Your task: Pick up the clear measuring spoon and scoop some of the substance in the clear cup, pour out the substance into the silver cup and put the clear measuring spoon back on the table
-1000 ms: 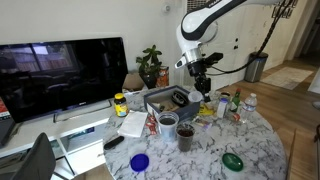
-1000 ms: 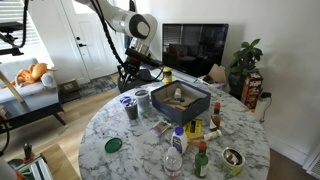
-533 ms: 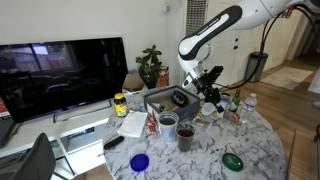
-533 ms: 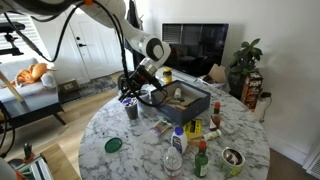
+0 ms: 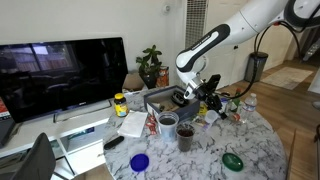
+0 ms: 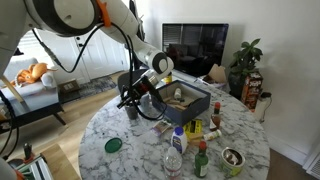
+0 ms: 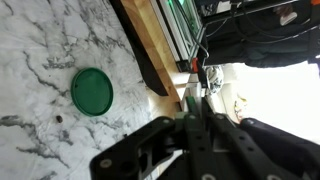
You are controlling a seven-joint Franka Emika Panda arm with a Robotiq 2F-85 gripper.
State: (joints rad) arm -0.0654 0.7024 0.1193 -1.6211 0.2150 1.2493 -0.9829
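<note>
In an exterior view, see the gripper (image 5: 201, 97) low over the table (image 5: 262, 148), just right of the dark tray (image 5: 160, 100); too small there to judge the jaws. Nearer, find the silver cup (image 5: 168, 123), with the clear cup (image 5: 186, 138) just beside it on the near right, dark with the substance (image 5: 186, 141). In an exterior view, find the gripper (image 6: 131, 97) at the table's (image 6: 140, 152) far left, close above the silver cup (image 6: 144, 99) and the clear cup (image 6: 132, 112), left of the tray (image 6: 182, 101); note a green lid (image 6: 113, 145) nearer. In the wrist view, see the gripper (image 7: 190, 112) reaching in from the bottom, jaws pressed together; cannot tell whether anything is pinched between them. Beyond, marble table (image 7: 40, 45) with the green lid (image 7: 92, 91) at left.
</note>
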